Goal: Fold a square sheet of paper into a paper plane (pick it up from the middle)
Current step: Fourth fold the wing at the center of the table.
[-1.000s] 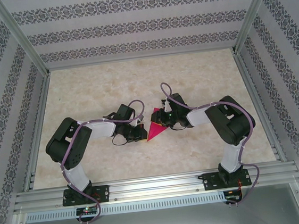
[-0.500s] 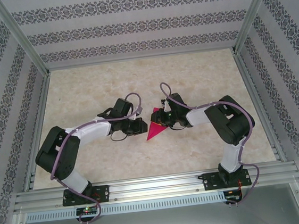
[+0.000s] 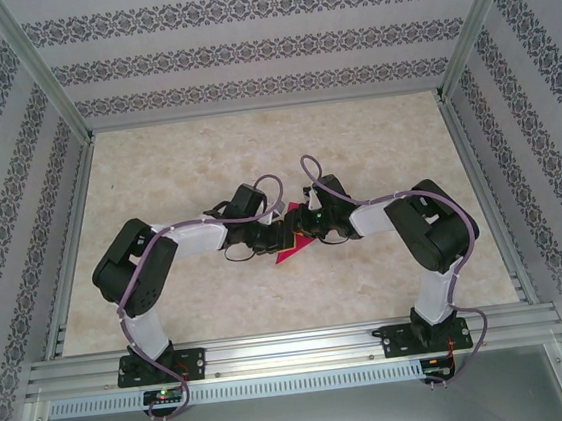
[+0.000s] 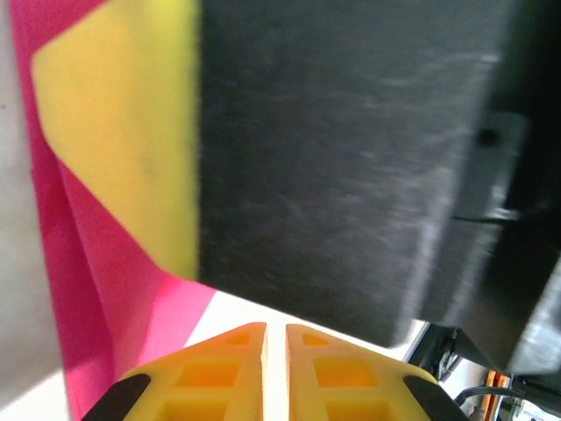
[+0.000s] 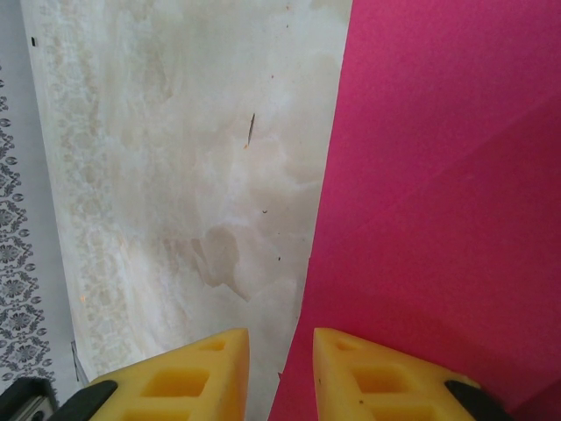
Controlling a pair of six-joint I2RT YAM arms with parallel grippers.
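The square sheet of paper (image 3: 288,256) is magenta-pink and lies folded into a pointed shape on the table, mid-table between my two arms. My left gripper (image 3: 278,237) hangs over it, close against my right gripper (image 3: 304,230). In the left wrist view my left gripper (image 4: 275,328) is shut to a thin slit with nothing in it. The paper (image 4: 88,272) lies at its left, and the right gripper's black body (image 4: 351,149) looms just ahead. My right gripper (image 5: 280,333) is open and straddles the paper's (image 5: 438,175) left edge. A crease crosses the sheet.
The marbled tabletop (image 3: 353,132) stretches away behind the grippers. Aluminium rails (image 3: 276,350) run along the near edge, and patterned walls (image 3: 264,46) close in the sides and back. Bare table (image 5: 175,175) lies left of the paper.
My left arm has swung right, carrying its gripper from beside the paper's left edge to over the paper, up against the right gripper. The right arm has held still.
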